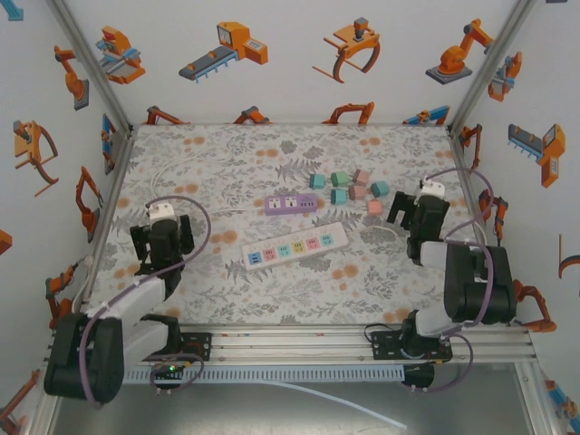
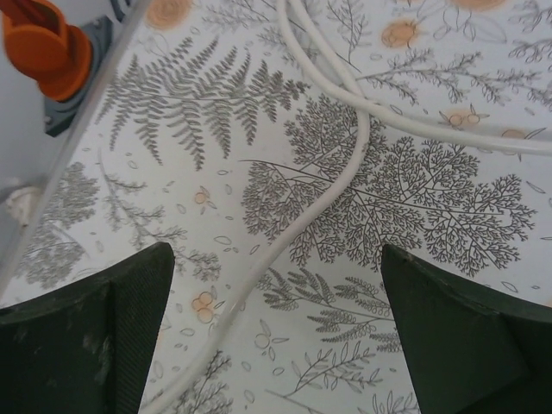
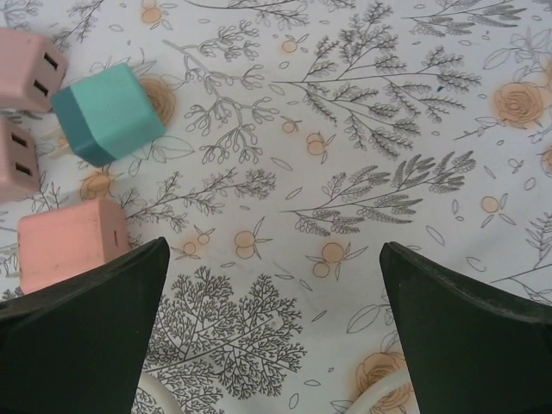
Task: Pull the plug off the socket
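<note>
Top external: L jaws and R jaws spread, empty. Loose plugs (image 1: 355,188) lie on worktop (image 1: 227,163) beyond white strip (image 1: 295,245), near R jaws. We judge plug off, release done; next: lift clear w/o nudging pile

Counter (image 1: 227,163), floral print: white power strip (image 1: 294,246) between left tool (image 2: 276,250) and right tool (image 3: 274,250), purple power strip (image 1: 291,204) beyond it, pink and teal cube plugs (image 1: 353,188) ahead-left of right tool, white cable (image 2: 345,164) beneath left tool.
</note>
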